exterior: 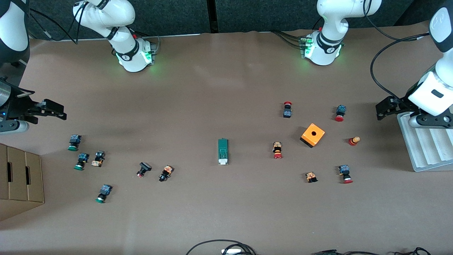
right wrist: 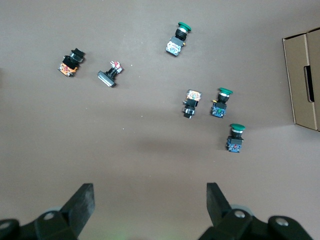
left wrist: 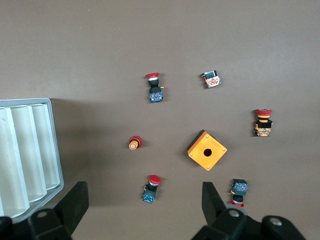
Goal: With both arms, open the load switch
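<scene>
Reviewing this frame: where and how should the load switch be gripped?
From above, across the narrow green body of the load switch: it lies flat with clear table along both long sides. One gripper could pinch there, leaving the white tab end, nearer the front camera, for the other.

I see bare table all around the load switch (exterior: 222,151). Its nearest obstacles stand well apart: a black button (exterior: 165,173) toward the right arm's end, a red button (exterior: 277,150) and the orange cube (exterior: 313,135) toward the left arm's end.
</scene>
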You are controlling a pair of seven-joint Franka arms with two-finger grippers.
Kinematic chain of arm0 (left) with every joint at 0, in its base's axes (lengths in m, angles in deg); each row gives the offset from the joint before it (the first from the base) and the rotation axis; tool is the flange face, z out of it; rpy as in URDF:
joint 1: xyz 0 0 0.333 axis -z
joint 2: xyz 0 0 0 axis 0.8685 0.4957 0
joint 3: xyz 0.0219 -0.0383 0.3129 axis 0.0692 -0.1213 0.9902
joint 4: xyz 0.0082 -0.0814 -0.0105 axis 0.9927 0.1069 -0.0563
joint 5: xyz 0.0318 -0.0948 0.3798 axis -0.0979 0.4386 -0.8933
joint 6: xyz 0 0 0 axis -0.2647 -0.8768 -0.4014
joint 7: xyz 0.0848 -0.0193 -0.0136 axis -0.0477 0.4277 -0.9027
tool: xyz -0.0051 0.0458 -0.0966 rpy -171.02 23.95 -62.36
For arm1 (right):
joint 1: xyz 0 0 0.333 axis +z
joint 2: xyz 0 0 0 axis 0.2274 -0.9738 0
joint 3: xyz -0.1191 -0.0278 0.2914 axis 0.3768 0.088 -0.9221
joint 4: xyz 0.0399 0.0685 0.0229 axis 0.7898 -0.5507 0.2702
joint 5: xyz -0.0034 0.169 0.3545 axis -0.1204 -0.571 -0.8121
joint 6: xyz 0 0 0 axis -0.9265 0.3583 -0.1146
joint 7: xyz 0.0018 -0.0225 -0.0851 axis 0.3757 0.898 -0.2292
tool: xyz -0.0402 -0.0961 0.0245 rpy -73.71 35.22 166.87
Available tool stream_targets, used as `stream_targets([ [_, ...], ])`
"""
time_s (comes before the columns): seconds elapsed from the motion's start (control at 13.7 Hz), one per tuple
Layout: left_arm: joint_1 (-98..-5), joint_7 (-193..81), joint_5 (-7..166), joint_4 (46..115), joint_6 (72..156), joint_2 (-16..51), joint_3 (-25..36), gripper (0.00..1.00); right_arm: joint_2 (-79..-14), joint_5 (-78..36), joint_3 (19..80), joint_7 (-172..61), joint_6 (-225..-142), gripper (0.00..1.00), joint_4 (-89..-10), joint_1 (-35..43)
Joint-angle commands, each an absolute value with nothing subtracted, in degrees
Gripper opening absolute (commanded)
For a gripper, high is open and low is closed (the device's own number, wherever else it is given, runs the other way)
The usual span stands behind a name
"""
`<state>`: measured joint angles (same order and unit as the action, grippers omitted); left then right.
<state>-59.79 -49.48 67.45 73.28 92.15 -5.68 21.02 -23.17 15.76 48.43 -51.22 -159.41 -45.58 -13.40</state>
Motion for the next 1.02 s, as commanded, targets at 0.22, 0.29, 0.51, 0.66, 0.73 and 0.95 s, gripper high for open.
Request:
stream_targets([
  [0.22,-61.4,-48.4,67.7,71.7,90.3,-4.7,20.6,1.00,-23.8,14.2,48.5,-50.4,-159.2,1.00,-44.5,-13.8],
  [0.29,-61.4,-48.4,67.7,71.6,90.0,-4.7,20.6,1.00,-23.7,14.2,48.5,-50.5,-159.2,1.00,-44.5,-13.8],
  [0.51,-61.5,-48.4,67.6,71.4,90.0,-4.7,20.6,1.00,-23.8,14.3,48.5,-50.7,-159.0,1.00,-44.4,-13.6],
  [0.66,-61.6,-47.0,67.6,71.4,90.0,-4.6,20.7,1.00,-23.8,14.3,48.5,-50.8,-158.9,1.00,-44.5,-13.7],
  [0.73,-61.8,-46.3,67.6,71.6,90.0,-4.6,20.7,1.00,-23.8,14.2,48.5,-50.8,-158.9,1.00,-44.5,-13.8],
  [0.95,-62.1,-46.3,67.9,71.6,90.0,-4.5,20.7,1.00,-23.8,14.2,48.6,-50.5,-158.8,1.00,-44.5,-13.9],
])
